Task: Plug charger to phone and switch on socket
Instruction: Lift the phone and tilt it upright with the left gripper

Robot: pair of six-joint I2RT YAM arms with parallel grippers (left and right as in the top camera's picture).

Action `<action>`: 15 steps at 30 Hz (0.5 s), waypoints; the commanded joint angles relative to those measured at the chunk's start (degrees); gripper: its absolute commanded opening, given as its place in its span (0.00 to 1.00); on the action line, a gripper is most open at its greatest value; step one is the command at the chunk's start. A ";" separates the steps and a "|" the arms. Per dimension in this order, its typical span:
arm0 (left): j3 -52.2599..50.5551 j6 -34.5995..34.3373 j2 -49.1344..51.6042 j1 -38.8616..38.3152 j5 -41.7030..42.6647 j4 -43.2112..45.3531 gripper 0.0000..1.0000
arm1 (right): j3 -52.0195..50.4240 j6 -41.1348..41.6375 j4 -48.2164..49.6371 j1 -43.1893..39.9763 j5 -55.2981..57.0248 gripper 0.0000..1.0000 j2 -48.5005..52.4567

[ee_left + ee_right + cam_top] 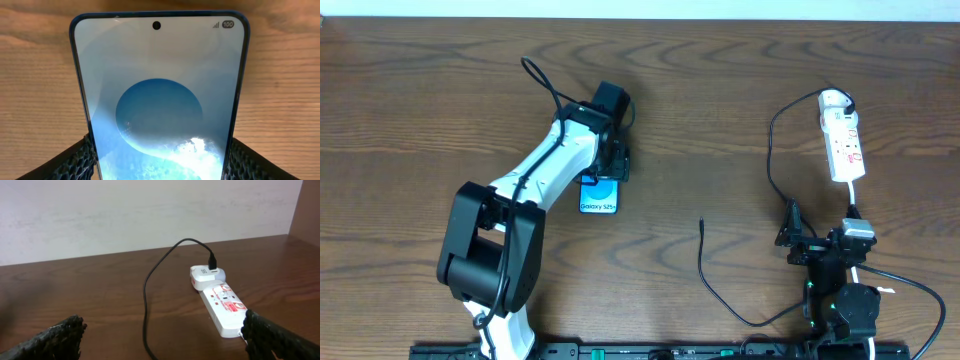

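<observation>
We see a table [720, 90] of dark brown wood with a clear grain, and it fills almost all of the overhead view. Behind its far edge stands a pale wall [125, 215], plain and a little mottled. At the right, a brown wooden panel [310, 205] stands upright beside this wall.

Glossy glass phone [160, 100] on matt wood-grain table [30, 100].

Dark wood-grain table [410, 90]; pale plain wall [100, 210] behind; even light
</observation>
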 commanded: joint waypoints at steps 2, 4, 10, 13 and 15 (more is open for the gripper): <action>2.19 0.13 -2.27 1.36 5.11 -0.70 0.07 | -0.09 -0.76 -0.15 0.17 -0.17 0.99 -0.46; 2.19 0.11 -2.27 2.19 8.94 -0.68 0.07 | -0.09 -0.76 -0.15 0.17 -0.15 0.99 -0.46; 2.19 0.13 -2.27 5.73 20.15 -0.63 0.07 | -0.09 -0.76 -0.15 0.17 -0.15 0.99 -0.46; 2.19 0.13 -2.38 7.69 25.75 -0.61 0.07 | -0.09 -0.76 -0.15 0.17 -0.17 0.99 -0.46; 2.19 0.13 -2.49 8.72 28.96 -0.46 0.07 | -0.09 -0.76 -0.15 0.17 -0.17 0.99 -0.46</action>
